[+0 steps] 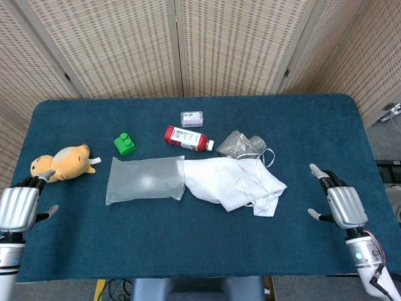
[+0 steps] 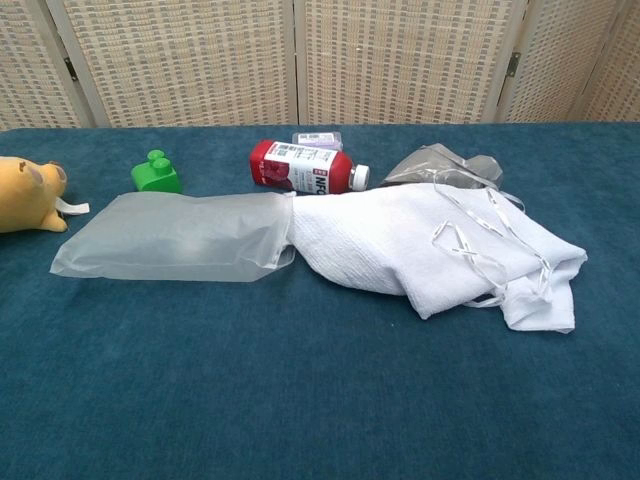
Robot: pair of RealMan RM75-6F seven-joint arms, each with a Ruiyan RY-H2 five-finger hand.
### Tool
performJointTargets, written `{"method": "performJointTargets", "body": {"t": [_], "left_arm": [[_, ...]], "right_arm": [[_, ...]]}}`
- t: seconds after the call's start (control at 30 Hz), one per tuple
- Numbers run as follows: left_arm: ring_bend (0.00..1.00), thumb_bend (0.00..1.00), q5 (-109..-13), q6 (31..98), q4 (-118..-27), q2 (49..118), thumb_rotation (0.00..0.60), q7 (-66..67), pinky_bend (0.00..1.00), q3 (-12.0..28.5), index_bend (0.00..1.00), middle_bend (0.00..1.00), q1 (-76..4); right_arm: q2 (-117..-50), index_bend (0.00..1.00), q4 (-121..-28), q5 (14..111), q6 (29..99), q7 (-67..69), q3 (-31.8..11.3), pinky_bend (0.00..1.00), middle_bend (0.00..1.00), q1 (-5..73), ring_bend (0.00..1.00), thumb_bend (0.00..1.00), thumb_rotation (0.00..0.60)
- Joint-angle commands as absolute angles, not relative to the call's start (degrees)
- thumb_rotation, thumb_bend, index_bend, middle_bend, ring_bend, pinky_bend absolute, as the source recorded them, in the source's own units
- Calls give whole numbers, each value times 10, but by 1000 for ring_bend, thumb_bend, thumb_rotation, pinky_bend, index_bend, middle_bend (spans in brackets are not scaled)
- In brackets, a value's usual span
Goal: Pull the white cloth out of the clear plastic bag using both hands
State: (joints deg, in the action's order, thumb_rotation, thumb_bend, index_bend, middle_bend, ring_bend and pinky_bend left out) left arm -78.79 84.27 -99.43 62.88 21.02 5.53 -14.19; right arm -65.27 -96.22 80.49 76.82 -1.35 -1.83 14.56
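The clear plastic bag lies flat at the table's middle left, its mouth facing right. The white cloth lies crumpled just right of the bag's mouth, its near end touching or tucked into the opening. My left hand hovers at the front left corner, far from the bag, fingers apart and holding nothing. Over the front right stands my right hand, fingers spread, also empty and well clear of the cloth. Neither hand shows in the chest view.
A yellow plush toy lies at the left, a green block behind the bag. A red bottle, a small purple-labelled box and a crumpled clear wrapper sit behind the cloth. Wicker screens stand behind the blue table.
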Motion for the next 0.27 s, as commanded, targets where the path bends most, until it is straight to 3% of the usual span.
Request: {"method": "performJointTargets", "body": {"t": [0.03,0.27], "left_arm": [[380,118,-791,845,-990,634,600,206,566,52,220,338,-137],[377,118,-792,838,-988,644,600,214,561,49,223,338,-137]], "right_arm": [[-650,57,-962,808,773,-10,-16,336,202,139,116,0,600],[-640,65,-957,813,782,4,-15,336,202,124,116,0,600]]}}
